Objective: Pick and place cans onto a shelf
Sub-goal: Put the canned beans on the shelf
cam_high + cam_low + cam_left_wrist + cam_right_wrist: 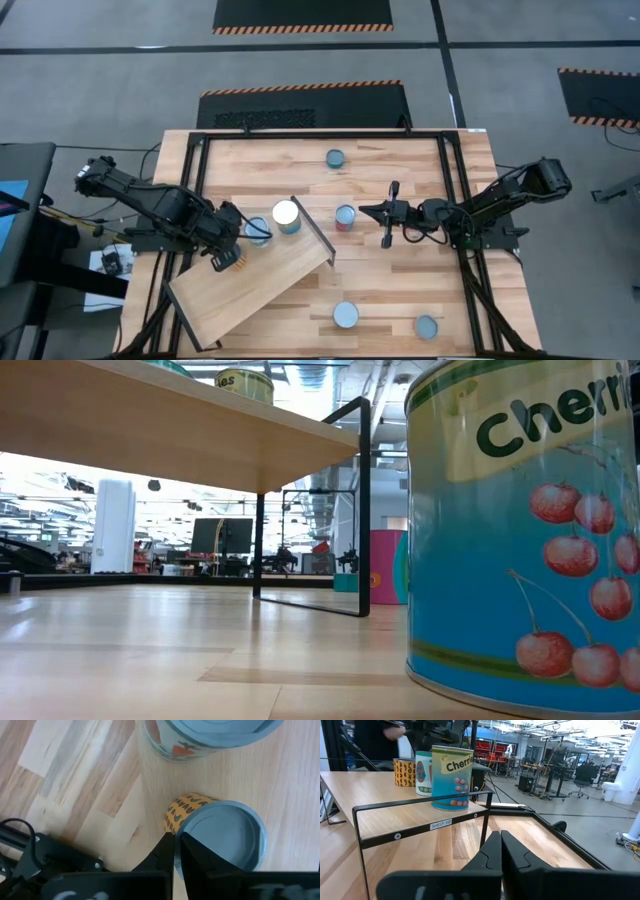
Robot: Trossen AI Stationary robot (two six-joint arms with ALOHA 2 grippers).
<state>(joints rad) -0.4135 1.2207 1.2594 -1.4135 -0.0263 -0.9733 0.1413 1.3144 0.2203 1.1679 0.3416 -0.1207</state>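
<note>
The shelf (250, 290) is a light-wood plank on a black frame, lying slantwise at the table's left. Three cans stand upright on it: a blue cherries can (452, 777), a pale can (423, 772) and an orange-patterned can (220, 832). My left gripper (174, 842) is shut and points down at the orange can's rim, over the shelf (226, 256). My right gripper (372, 211) is shut, level at mid-table, pointing toward the shelf. Loose cans stand upright on the tabletop, a red-sided one (345, 216) just beyond it. My left gripper comes from above, pointing down, with its shut fingertips (168, 846) at the edge of the orange can's top rim (176, 822). I cannot tell whether they touch the can. The can stands upright on the shelf.
More cans stand on the table: at the far side (335, 157), at the near edge (345, 315) and near right (427, 326). A large cherries can (530, 530) fills the low view's right. Black frame rails (455, 190) border the tabletop.
</note>
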